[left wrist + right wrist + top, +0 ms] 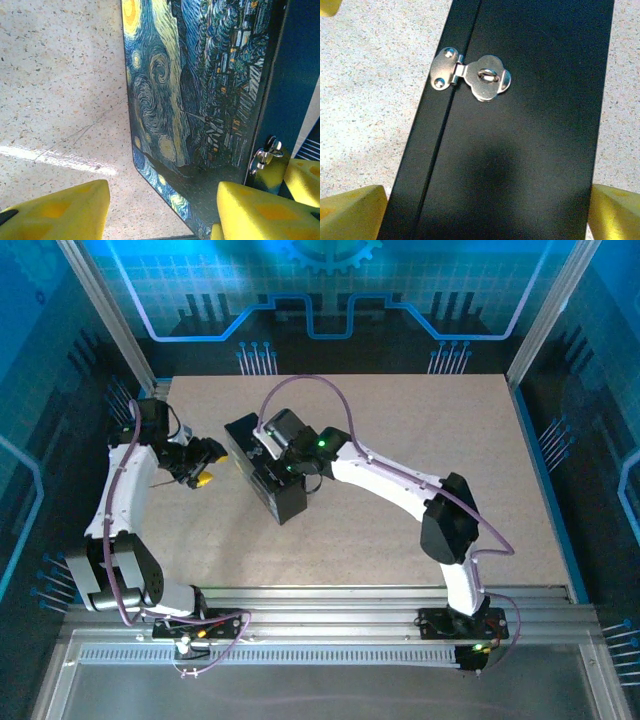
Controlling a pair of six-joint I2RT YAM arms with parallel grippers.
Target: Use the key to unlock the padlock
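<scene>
Right wrist view has the right tool [482,187] spread wide astride the box [520,150], the hasp [465,80] just ahead showing a bare loop [488,75], so unlocking seems done; left tool [162,190] is spread too; padlock and key I cannot locate.

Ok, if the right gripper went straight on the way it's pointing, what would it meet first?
Probably the black box, on its face with the silver hasp; the right gripper is open astride it, depth unclear.

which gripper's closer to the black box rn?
Right. The right gripper hangs directly over the box, open fingers either side of it. The left gripper sits beside its painted side, just off it.
</scene>
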